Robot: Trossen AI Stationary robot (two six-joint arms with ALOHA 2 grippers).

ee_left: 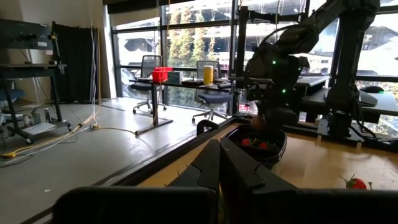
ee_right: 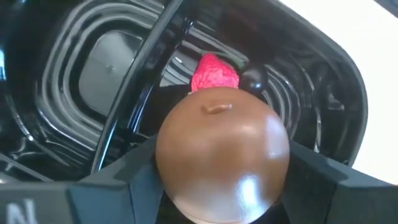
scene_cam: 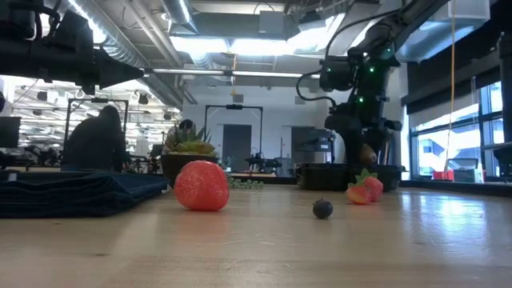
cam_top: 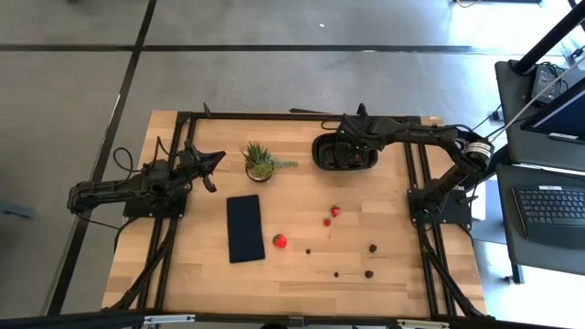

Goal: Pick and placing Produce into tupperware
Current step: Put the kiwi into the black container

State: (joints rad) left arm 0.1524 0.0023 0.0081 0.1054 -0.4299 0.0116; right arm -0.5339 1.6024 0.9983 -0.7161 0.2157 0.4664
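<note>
The black oval tupperware point(cam_top: 320, 151) sits at the table's far side, right of the middle. My right gripper point(cam_top: 352, 151) hangs over it, shut on a brown kiwi-like piece point(ee_right: 221, 155). Inside the tupperware point(ee_right: 106, 68) lie a red strawberry point(ee_right: 214, 71) and a dark berry point(ee_right: 254, 78). On the table lie three red strawberries point(cam_top: 280, 240) point(cam_top: 335, 211) point(cam_top: 326, 221) and several tiny dark berries point(cam_top: 373, 246). My left gripper point(cam_top: 208, 163) waits, shut, at the table's left side. My right gripper pinches the brown kiwi-like piece by its two opposite sides point(ee_right: 171, 155) between the two fingers point(ee_right: 134, 177). The fingers come from above, pointing down. The piece is lifted clear, over the inside of the tupperware.
A spiky green potted plant point(cam_top: 259, 163) stands just left of the tupperware. A flat dark rectangular pad point(cam_top: 245, 228) lies left of the middle. Black rails run along the table's left and right sides. People and office furniture show in the room behind.
</note>
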